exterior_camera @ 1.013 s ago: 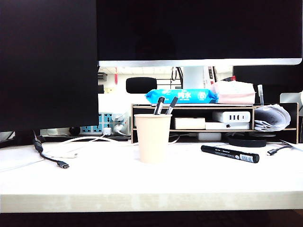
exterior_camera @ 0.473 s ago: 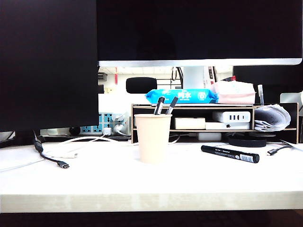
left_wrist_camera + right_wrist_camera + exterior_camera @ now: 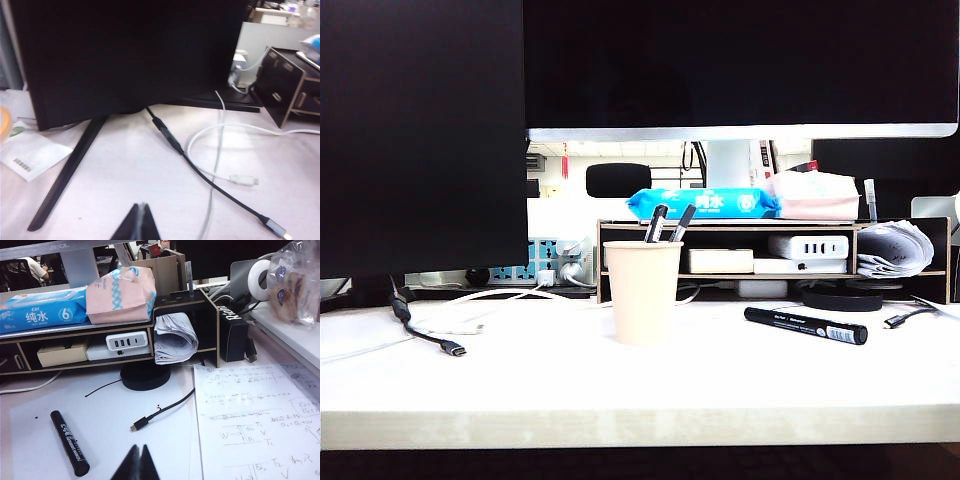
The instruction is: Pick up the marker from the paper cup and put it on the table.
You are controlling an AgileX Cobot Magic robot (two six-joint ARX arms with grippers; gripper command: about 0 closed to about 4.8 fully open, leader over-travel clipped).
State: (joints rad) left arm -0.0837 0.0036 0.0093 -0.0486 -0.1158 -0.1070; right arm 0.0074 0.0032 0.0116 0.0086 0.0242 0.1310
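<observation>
The black marker (image 3: 805, 326) lies flat on the white table (image 3: 620, 385), to the right of the cream paper cup (image 3: 642, 290). The cup stands upright at the middle, with two grey-banded markers (image 3: 657, 222) sticking out of it. Neither arm shows in the exterior view. My right gripper (image 3: 140, 447) is shut and empty above the table, with the marker (image 3: 69, 442) lying a short way beside it. My left gripper (image 3: 141, 206) is shut with nothing in it, over bare table (image 3: 115, 185) near a monitor foot; the cup and marker are out of that view.
A large dark monitor (image 3: 420, 130) and its stand leg (image 3: 65, 175) fill the left. Black and white cables (image 3: 210, 175) trail across the table there. A wooden shelf (image 3: 775, 260) with wipes (image 3: 42, 312) stands behind. A USB cable (image 3: 150, 417) and handwritten sheet (image 3: 255, 415) lie at right.
</observation>
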